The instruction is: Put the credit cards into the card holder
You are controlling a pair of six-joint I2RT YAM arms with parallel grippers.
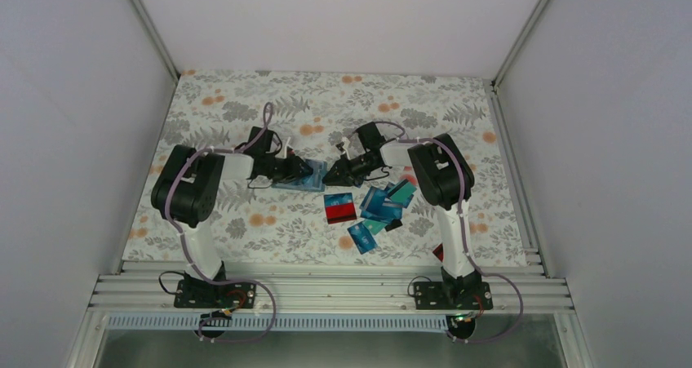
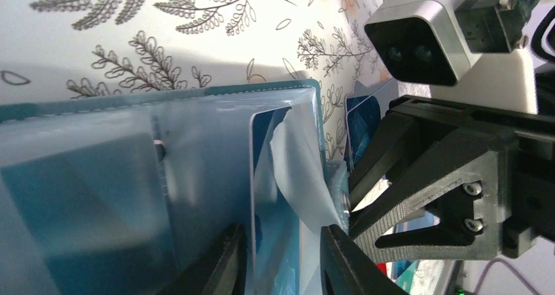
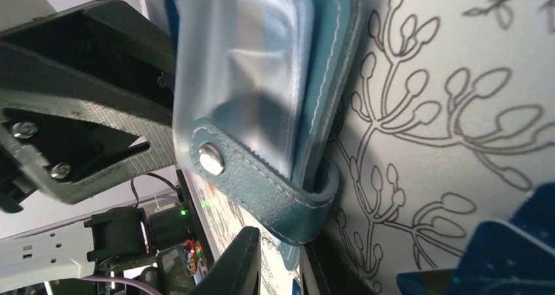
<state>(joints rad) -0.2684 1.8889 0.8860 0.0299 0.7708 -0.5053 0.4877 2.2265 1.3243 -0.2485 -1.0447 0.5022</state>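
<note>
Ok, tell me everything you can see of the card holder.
The card holder is dull teal, soft and leather-like, with pale stitched edges, a snap strap and clear plastic sleeves, one with a card part in. It lies open on the floral table, centre-left. The right pincer pinches its strap; the left pincer straddles a sleeve.

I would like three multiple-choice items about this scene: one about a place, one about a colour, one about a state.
1. The loose credit cards lie: A. on the card holder; B. beside it, toward the right arm; C. behind both arms.
2. The holder's cover is: A. red; B. black; C. teal-blue.
3. The holder is: A. open; B. snapped shut; C. torn in two.
Answers: B, the top view shows them on that side; C, both wrist views show teal; A, its strap lies unfastened, clear sleeves showing.
</note>
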